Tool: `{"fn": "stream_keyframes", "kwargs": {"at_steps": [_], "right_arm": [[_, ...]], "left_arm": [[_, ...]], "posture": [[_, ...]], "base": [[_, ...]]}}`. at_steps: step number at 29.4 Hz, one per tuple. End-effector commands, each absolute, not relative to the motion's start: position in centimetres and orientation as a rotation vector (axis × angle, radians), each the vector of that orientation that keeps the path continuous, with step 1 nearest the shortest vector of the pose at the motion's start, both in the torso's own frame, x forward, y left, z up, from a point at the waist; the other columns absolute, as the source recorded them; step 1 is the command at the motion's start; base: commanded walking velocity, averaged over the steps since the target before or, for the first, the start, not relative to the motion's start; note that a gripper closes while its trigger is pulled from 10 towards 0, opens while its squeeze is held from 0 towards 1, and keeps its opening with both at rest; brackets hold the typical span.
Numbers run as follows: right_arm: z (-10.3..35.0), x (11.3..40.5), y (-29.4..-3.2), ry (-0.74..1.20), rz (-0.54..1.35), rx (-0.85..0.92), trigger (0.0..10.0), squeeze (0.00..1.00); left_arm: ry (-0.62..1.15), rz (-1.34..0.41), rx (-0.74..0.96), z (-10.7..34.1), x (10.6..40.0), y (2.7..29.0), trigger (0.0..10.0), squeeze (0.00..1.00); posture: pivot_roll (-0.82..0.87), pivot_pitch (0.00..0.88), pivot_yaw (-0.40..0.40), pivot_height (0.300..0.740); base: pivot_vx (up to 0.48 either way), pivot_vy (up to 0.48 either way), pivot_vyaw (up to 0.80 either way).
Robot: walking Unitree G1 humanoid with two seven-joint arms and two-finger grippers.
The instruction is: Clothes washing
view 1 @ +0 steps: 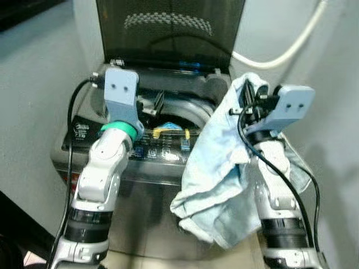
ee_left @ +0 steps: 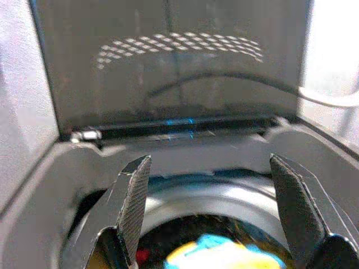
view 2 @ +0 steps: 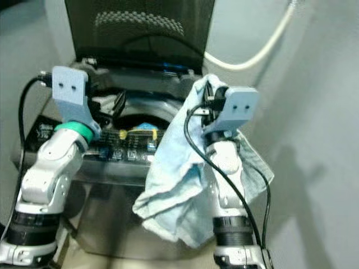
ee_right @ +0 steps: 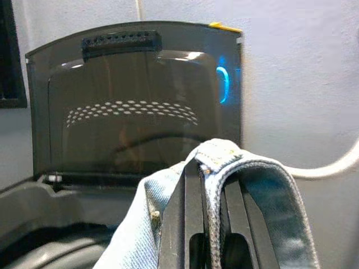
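Loading underway: washing machine (view 1: 101,162) lid (view 1: 168,28) raised, laundry (ee_left: 219,255) in drum, right gripper (view 1: 249,103) pinching pale blue garment (view 1: 216,168) beside opening, left gripper (ee_left: 210,207) spread above drum.

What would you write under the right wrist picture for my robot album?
Right gripper, black fingers shut on a light blue denim garment, faces the washing machine's raised dark lid.

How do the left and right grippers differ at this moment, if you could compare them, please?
The left gripper is open with nothing between its jaws, while the right gripper is shut on the light blue garment. The left gripper hangs over the washing machine's open drum, while the right gripper is beside the drum's right edge, its garment draping down the front of the machine. Both point towards the raised lid.
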State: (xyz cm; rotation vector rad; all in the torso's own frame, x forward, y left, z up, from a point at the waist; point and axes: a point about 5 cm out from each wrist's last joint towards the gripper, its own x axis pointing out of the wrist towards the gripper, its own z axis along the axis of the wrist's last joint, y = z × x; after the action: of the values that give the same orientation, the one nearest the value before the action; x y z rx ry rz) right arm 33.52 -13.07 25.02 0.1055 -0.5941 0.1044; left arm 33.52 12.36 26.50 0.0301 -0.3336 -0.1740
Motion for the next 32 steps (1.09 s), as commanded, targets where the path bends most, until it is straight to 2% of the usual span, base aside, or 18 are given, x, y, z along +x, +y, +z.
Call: {"fn": "stream_keyframes", "kwargs": {"at_steps": [1,4,24,26,28,30,31,32], "right_arm": [[25.5,33.3,-12.7,-0.617,0.117,0.115,10.0,0.0],[25.5,33.3,-12.8,-0.615,0.115,0.112,10.0,0.0],[25.6,33.4,-12.9,-0.622,0.115,0.106,10.0,0.0],[25.9,33.3,-12.8,-0.632,0.123,0.094,10.0,0.0],[26.8,33.1,-12.5,-0.665,0.152,0.072,10.0,0.0],[26.8,33.1,-12.5,-0.665,0.152,0.072,10.0,0.0],[27.8,32.8,-12.2,-0.696,0.191,0.072,10.0,0.0],[27.8,32.8,-12.2,-0.696,0.191,0.072,10.0,0.0]], "left_arm": [[-0.325,-0.167,0.032,26.2,33.6,12.5,10.0,0.0],[-0.326,-0.167,0.034,26.2,33.6,12.5,10.0,0.0],[-0.349,-0.197,0.038,26.4,33.5,12.1,10.0,0.0],[-0.398,-0.191,0.074,26.9,33.3,12.2,10.0,0.0],[-0.539,-0.141,0.235,28.3,32.8,12.5,10.0,0.0],[-0.539,-0.141,0.235,28.3,32.8,12.5,10.0,0.0],[-0.603,-0.09,0.314,29.0,32.7,12.8,10.0,0.0],[-0.603,-0.09,0.314,29.0,32.7,12.8,10.0,0.0]], "posture": [[0.11,0.015,0.03,0.74],[0.11,0.019,0.033,0.74],[0.11,0.016,0.034,0.74],[0.11,0.016,0.034,0.74],[0.11,0.016,0.034,0.74],[0.11,0.016,0.034,0.74],[0.11,0.019,0.036,0.74],[0.11,0.019,0.036,0.74]], "base": [[0.48,0.0,0.0],[0.48,0.0,0.0],[0.0,0.0,0.0],[0.0,0.0,0.0],[0.0,0.0,0.0],[0.0,0.0,0.0],[0.0,0.0,0.0],[0.0,0.0,0.0]]}}
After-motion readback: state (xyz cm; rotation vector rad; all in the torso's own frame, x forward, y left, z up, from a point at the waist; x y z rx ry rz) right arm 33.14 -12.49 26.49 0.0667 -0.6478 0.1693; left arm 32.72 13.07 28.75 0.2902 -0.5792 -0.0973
